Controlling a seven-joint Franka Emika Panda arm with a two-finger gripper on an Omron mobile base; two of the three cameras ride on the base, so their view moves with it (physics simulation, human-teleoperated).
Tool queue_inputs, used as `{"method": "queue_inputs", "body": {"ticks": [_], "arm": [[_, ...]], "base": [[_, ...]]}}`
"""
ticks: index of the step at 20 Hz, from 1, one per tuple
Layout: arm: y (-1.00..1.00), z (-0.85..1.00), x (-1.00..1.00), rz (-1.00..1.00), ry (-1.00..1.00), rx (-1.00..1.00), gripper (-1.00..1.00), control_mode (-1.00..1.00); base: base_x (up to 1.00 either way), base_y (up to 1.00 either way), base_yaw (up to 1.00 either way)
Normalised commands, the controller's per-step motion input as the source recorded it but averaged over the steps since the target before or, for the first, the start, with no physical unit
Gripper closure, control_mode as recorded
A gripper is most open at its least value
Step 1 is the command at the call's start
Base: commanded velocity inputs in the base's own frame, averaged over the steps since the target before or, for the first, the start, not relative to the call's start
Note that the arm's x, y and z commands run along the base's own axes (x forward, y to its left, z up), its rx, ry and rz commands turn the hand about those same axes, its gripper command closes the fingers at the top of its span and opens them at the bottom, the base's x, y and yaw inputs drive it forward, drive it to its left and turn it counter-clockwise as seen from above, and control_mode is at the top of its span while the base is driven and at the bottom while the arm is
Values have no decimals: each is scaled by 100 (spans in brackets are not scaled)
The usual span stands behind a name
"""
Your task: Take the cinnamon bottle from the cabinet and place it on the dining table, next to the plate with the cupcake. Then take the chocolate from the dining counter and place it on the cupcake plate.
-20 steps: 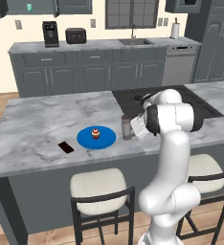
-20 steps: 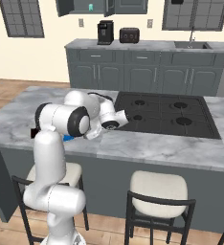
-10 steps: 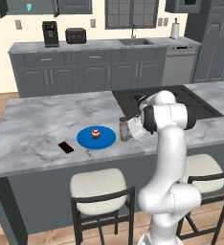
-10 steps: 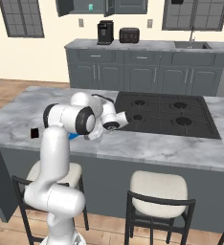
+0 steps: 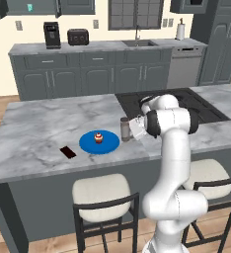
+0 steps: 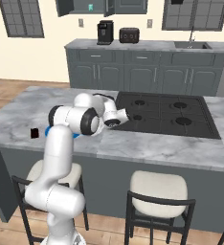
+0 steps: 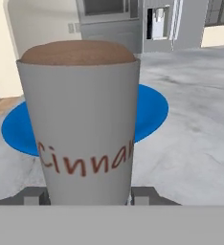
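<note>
Marble dining table (image 5: 43, 131) carries the blue plate (image 5: 107, 144) with its cupcake (image 5: 98, 138), and just beside that plate my gripper (image 5: 129, 129) clamps the upright cinnamon bottle (image 7: 80, 124), chocolate (image 5: 68, 152) on the plate's far side.

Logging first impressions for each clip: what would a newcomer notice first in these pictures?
The white arm bends over the marble dining table, its gripper shut on the cinnamon bottle, upright just beside the bright blue plate with the tiny cupcake. In the hand view the bottle looms large, red "Cinna" lettering on its side, the plate behind it. The dark chocolate lies flat on the table beyond the plate.
</note>
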Motion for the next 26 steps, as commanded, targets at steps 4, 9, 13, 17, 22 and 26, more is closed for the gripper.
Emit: {"method": "queue_inputs", "body": {"ticks": [4,9,13,17,22,26], "arm": [[6,-32,15,-1,-12,0,100,-100],[10,-40,0,0,-7,-2,100,-100],[0,-25,6,0,0,0,-100,-100],[-4,-15,3,0,0,0,-100,-100],[-4,-10,-1,0,0,0,-100,-100],[-4,-2,-3,0,0,0,-100,-100]], "base": [[0,0,0],[0,0,0],[0,0,0],[0,0,0],[0,0,0],[0,0,0]]}}
